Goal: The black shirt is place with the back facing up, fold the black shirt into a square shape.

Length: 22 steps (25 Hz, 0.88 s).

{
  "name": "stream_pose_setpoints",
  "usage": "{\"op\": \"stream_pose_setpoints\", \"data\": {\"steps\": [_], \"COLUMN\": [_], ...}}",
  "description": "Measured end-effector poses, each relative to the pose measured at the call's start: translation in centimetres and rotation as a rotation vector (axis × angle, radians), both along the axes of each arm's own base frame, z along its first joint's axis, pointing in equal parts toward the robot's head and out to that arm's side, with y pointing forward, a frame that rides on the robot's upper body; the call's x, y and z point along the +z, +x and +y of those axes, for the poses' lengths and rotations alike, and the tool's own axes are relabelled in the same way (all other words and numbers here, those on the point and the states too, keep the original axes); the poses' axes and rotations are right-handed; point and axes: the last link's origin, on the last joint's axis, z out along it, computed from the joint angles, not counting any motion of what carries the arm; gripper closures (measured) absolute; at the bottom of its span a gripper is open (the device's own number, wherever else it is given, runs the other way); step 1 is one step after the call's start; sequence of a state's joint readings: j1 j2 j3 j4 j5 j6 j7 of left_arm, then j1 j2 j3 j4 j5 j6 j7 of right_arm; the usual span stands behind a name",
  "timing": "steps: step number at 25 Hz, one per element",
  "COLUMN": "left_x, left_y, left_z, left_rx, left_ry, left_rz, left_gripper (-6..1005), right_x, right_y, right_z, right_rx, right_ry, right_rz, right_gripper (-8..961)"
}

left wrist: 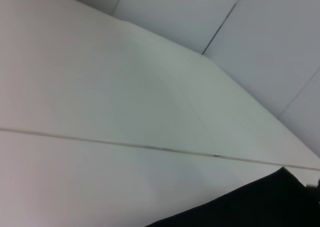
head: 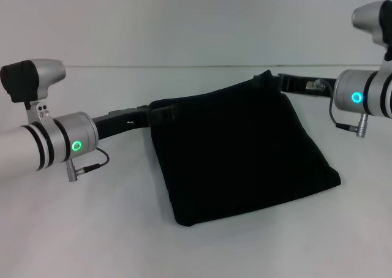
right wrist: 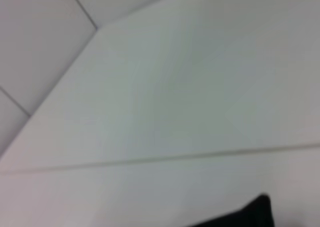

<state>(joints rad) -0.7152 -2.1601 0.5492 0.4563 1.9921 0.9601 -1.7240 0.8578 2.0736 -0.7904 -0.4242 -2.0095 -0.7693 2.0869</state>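
Observation:
The black shirt (head: 236,152) is a folded, roughly square bundle in the middle of the white table (head: 92,229), its near edge resting on the surface. My left gripper (head: 160,114) is at its far left corner and is open. At the far right corner my right gripper (head: 274,80) is open at the cloth, which rises in a small peak there. A strip of the black shirt (left wrist: 250,207) shows in the left wrist view, and a small tip of the black shirt (right wrist: 252,214) in the right wrist view. Neither wrist view shows fingers.
A thin seam (left wrist: 125,143) runs across the table behind the shirt. A pale wall (head: 184,21) rises at the table's far edge. Bare tabletop lies in front of and on both sides of the shirt.

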Motion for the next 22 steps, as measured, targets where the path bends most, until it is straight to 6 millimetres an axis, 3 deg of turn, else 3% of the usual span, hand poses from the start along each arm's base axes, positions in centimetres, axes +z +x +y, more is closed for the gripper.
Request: {"op": "stream_pose_setpoints", "data": {"steps": [12,22], "left_x": [-1.4,-2.9], "left_y": [0.0,0.9], "left_z": [0.6,1.6], "left_rx": [0.054,0.097], "left_ry": [0.005,-0.004], "left_rz": [0.031,0.072], "left_gripper": [68,70], "right_x": [4.6,5.4], "right_y": [5.7,5.9], "right_z": [-1.3,-1.5], "right_rx": [-0.096,-0.077], "right_ry": [0.155,0.145], "right_rz": [0.082,0.087], "right_gripper": [221,224]}}
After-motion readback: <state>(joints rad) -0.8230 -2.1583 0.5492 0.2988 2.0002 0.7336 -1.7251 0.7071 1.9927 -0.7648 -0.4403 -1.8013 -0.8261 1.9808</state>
